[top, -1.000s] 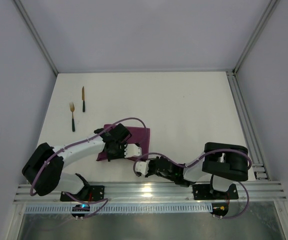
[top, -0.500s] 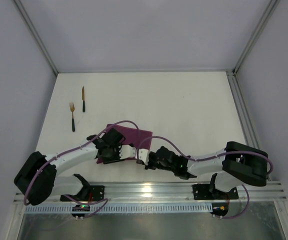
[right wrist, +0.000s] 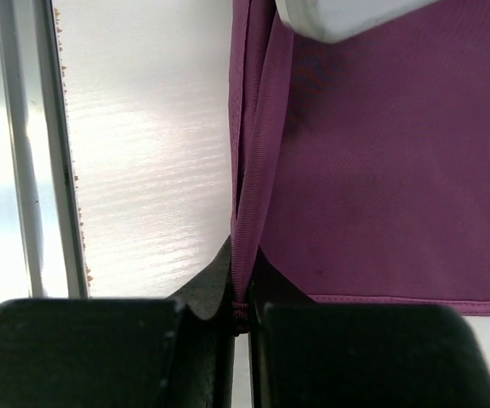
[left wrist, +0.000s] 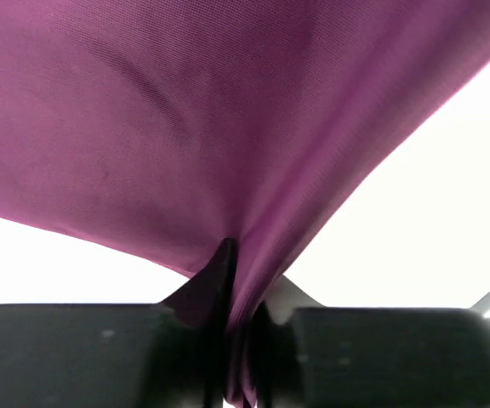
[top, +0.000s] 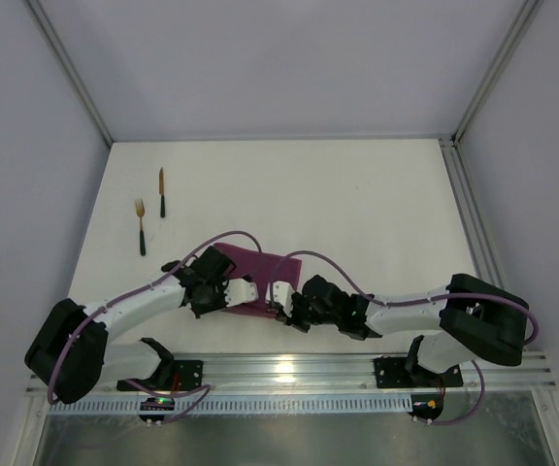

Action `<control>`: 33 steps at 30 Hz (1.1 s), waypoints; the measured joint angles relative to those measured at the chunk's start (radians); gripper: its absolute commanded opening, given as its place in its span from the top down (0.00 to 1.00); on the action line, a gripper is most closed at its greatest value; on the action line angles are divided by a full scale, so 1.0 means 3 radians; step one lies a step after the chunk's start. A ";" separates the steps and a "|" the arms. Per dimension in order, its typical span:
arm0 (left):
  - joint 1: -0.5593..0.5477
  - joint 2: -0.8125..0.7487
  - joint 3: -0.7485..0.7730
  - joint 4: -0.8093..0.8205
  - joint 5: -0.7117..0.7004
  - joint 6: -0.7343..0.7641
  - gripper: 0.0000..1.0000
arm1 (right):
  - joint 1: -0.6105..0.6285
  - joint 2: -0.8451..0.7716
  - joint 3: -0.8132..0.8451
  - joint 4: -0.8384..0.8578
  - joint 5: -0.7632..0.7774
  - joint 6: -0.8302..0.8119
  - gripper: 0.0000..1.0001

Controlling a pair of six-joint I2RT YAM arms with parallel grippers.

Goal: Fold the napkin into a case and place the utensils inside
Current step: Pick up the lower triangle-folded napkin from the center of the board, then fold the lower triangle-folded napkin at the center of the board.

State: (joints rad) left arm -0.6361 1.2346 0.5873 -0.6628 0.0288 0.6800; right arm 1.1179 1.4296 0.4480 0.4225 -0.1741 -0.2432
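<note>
Plainly, the soft magenta-purple square cloth napkin (top: 265, 270) lay on the white desk (top: 377, 214) close to its near edge, about midway between the two arm bases and partly hidden under both wrists. The left gripper (top: 239, 291) was pressed together on the napkin's near left part. In the left wrist view a tuck of cloth ran down between the black fingers (left wrist: 100, 348), and the fabric fanned out from that pinch in shallow creases. The right gripper (top: 279, 294) sat just beside it, to its right, and was likewise pinching the napkin. Its wrist camera showed a doubled, folded edge of the cloth caught in the narrow slot between its fingers (right wrist: 83, 348), with a stitched hem running off to the right along the bottom of the fabric.

The small gold fork with a dark handle (top: 141, 225) and the small gold knife with a dark handle (top: 162, 192) lay well apart from the napkin, toward the far left of the desk. They were side by side but not touching, handles toward the arms, the knife slightly farther away. A silver aluminium rail (top: 289, 369) ran along the desk's near edge, under the arm bases.
</note>
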 measured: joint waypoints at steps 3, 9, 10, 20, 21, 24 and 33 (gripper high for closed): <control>0.0006 -0.0004 0.0028 -0.0095 0.0070 0.0004 0.95 | -0.0034 -0.0041 0.0009 -0.0085 -0.0118 0.0122 0.96; 0.0009 -0.0004 0.0178 -0.0565 0.0354 0.0023 0.94 | -0.0052 -0.0165 -0.0005 -0.0165 -0.0362 0.0509 0.96; 0.0010 -0.0004 0.0202 -0.0640 0.0401 0.0037 0.92 | -0.0052 -0.0174 -0.0014 -0.0161 -0.0397 0.0568 0.96; 0.0079 0.0212 0.0566 -0.0989 0.0684 0.0270 0.80 | -0.0462 -0.0071 -0.0151 -0.0018 -0.0871 0.1106 0.96; 0.0117 0.0266 0.0584 -0.0974 0.0699 0.0295 0.80 | -0.0492 -0.0033 -0.0136 -0.0020 -0.0903 0.1132 0.96; 0.0291 0.0421 0.0615 -0.0945 0.0772 0.0359 0.79 | -0.0599 0.0095 -0.0079 -0.0015 -0.1033 0.1232 0.96; 0.0910 0.0724 0.0940 -0.0935 0.1058 0.0584 0.64 | -0.1030 0.0650 0.0130 0.0123 -0.1526 0.1623 0.96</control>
State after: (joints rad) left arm -0.3630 1.4517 0.8692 -0.9432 0.3462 0.8551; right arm 0.8089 1.6245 0.4870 0.4595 -0.6319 0.2436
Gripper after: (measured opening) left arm 0.324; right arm 0.059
